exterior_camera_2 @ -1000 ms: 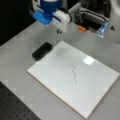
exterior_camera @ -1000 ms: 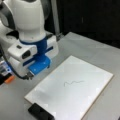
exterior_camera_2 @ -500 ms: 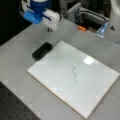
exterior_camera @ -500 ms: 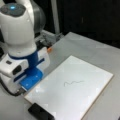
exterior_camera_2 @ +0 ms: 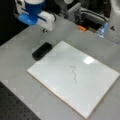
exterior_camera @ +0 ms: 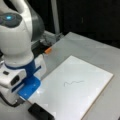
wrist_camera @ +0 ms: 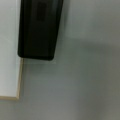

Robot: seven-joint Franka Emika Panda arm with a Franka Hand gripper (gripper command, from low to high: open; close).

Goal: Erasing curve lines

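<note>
One squiggle [exterior_camera: 73,83] [exterior_camera_2: 74,74], thin and dark grey, lies near the middle of the white board [exterior_camera: 82,100] [exterior_camera_2: 62,85], unerased, well apart from the gripper. In a front view the gripper [exterior_camera: 18,98] hangs at the end of the white and blue arm, past the board's corner, with the squiggle off toward that view's right; in a front view the gripper [exterior_camera_2: 45,30] shows only as a small dark part under the white wrist block, above the table [exterior_camera_2: 15,62], and the squiggle lies toward that view's lower right. Whether the fingers are wide or narrow cannot be told. One black eraser [exterior_camera: 40,113] [exterior_camera_2: 42,50] [wrist_camera: 40,27] lies flat on the table, just beside the board's edge and close under the gripper; the wrist view looks straight down on it, next to the board's corner. One small orange thing [exterior_camera: 48,50] [exterior_camera_2: 81,28] sits on the table farther from the gripper, beyond the board.
</note>
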